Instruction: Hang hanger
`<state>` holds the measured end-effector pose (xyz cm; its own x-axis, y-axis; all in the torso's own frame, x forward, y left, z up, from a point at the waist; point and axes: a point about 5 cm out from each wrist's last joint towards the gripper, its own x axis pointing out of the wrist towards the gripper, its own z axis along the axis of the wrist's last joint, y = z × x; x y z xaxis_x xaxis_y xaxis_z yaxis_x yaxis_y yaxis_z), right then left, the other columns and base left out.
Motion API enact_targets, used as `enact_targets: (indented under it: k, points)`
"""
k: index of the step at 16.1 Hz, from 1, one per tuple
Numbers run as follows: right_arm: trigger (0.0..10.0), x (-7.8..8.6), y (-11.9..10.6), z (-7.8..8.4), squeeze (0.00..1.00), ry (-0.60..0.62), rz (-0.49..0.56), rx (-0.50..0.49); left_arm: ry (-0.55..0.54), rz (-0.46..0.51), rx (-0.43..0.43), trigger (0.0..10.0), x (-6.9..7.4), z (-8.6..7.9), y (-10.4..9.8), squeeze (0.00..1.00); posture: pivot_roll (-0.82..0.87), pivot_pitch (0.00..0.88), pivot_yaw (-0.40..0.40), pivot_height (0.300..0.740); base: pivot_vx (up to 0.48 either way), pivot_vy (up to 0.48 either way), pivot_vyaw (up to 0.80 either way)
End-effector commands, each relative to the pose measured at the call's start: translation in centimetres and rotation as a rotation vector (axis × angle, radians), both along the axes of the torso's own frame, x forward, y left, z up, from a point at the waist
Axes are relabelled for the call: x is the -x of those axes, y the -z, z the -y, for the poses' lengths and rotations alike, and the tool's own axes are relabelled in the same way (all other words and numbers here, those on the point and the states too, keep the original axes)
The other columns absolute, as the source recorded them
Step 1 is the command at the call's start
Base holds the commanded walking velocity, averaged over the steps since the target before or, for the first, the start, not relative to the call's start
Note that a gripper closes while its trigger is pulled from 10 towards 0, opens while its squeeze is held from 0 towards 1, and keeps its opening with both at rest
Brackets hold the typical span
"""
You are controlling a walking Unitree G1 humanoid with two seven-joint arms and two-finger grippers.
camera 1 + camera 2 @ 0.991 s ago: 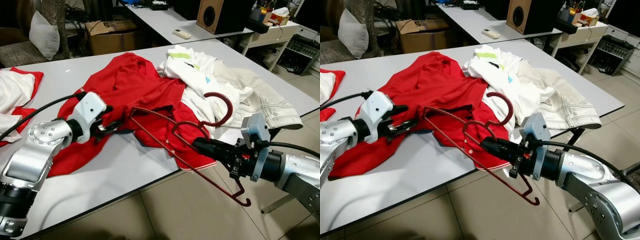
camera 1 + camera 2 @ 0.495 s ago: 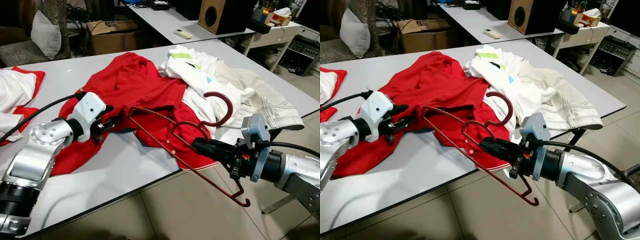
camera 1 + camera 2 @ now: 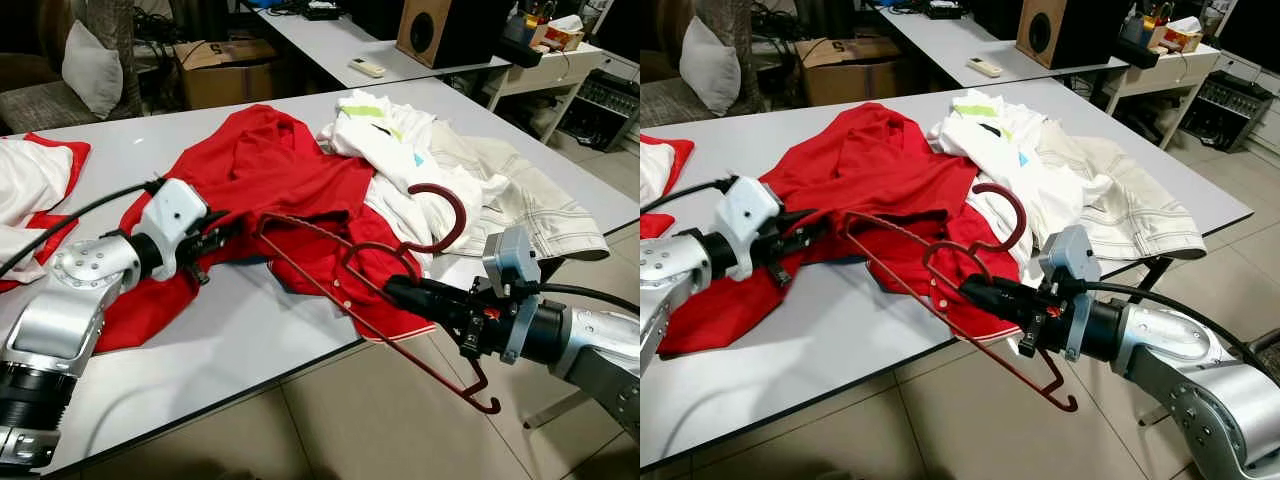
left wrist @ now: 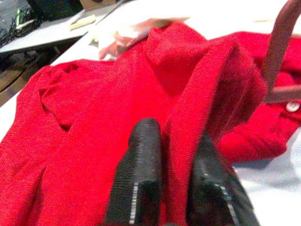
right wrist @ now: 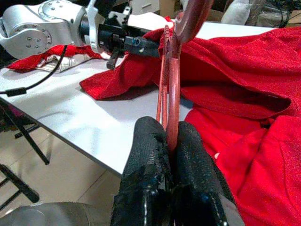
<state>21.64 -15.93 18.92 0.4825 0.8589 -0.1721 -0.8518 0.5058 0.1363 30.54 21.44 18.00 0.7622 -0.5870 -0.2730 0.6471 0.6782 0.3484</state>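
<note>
A dark red wire clothes hanger (image 3: 340, 270) is held out over the near edge of a pale grey tabletop (image 3: 250, 330), its frame pinched tight between the two black fingers of the right gripper (image 3: 400, 291). The hanger's curved hook (image 3: 440, 215) rises beside a heap of white garments (image 3: 400, 150). One shoulder tip of the hanger reaches in over the tabletop to the red polo shirt (image 3: 270, 170); the other end hangs out past the edge above the tiled floor (image 3: 330, 420).

The red polo shirt lies spread and rumpled across the middle of the tabletop. The left gripper (image 3: 218, 240) is at the shirt's near side, its fingers closed on a raised fold of the red fabric, as the left wrist view shows. In the right wrist view the fingers (image 5: 150, 155) meet around the hanger's wire, with the left arm across the tabletop beyond.

To the far side of the hanger's hook, a cream striped garment (image 3: 530, 200) drapes toward the tabletop's corner. A second red and white garment (image 3: 30, 190) lies at the tabletop's far left end. Beyond the tabletop stand a cardboard box (image 3: 225, 70), a wooden speaker (image 3: 425, 30) on another table, and a white cushion (image 3: 88, 72) on a chair.
</note>
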Motion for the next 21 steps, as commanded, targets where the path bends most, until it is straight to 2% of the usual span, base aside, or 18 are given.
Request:
enact_targets:
  k: [1, 2, 6, 10, 13, 16, 18, 20, 21]
  points:
    - [10.0, -0.2, -0.4, 0.7, 0.00, 0.034, 0.013, 0.010, 0.041, 0.052, 0.038, 0.0, -0.2, 0.4, -1.3, 0.00, -0.05, 0.000, -0.030, 0.740, 0.000, 0.000, 0.00]
    - [10.0, -0.3, 0.1, 1.0, 0.00, 0.066, -0.007, 0.016, 0.098, 0.075, 0.110, 0.0, 0.3, 0.6, -2.1, 0.00, -0.05, 0.000, -0.029, 0.740, 0.000, 0.000, 0.00]
    - [10.0, -0.5, 1.1, 1.9, 0.00, 0.133, -0.049, -0.010, 0.158, 0.054, 0.205, 0.0, 1.1, 0.1, -3.0, 0.00, -0.05, 0.000, -0.031, 0.740, 0.000, 0.000, 0.00]
    - [10.0, -0.5, 1.6, 2.8, 0.00, 0.163, -0.068, -0.014, 0.192, 0.038, 0.235, 0.0, 1.4, 0.1, -3.4, 0.00, -0.05, 0.000, -0.029, 0.740, 0.000, 0.000, 0.00]
    - [10.0, -0.9, 1.6, 3.2, 0.00, 0.173, -0.088, -0.128, 0.227, -0.017, 0.223, 0.0, 2.1, -0.1, -3.4, 0.00, -0.05, 0.000, -0.032, 0.740, 0.000, 0.000, 0.00]
    - [10.0, -1.8, 2.9, 2.9, 0.00, 0.151, -0.169, -0.198, 0.256, -0.023, 0.251, 0.0, 2.4, 0.2, -4.0, 0.00, -0.04, 0.000, -0.037, 0.740, 0.000, 0.000, 0.00]
    - [10.0, -3.2, 4.3, 2.3, 0.00, 0.167, -0.246, -0.241, 0.263, 0.013, 0.282, 0.0, 2.6, 0.3, -5.0, 0.00, -0.03, 0.000, -0.046, 0.740, 0.000, 0.000, 0.00]
    - [10.0, -4.2, 4.7, 2.1, 0.00, 0.204, -0.263, -0.257, 0.279, 0.025, 0.312, 0.0, 2.8, 0.5, -5.8, 0.00, -0.03, 0.000, -0.053, 0.740, 0.000, 0.000, 0.00]
    - [10.0, -4.9, 4.6, 2.1, 0.00, 0.240, -0.268, -0.300, 0.287, 0.017, 0.310, 0.0, 3.0, 0.5, -6.0, 0.00, -0.03, 0.000, -0.053, 0.740, 0.000, 0.000, 0.00]
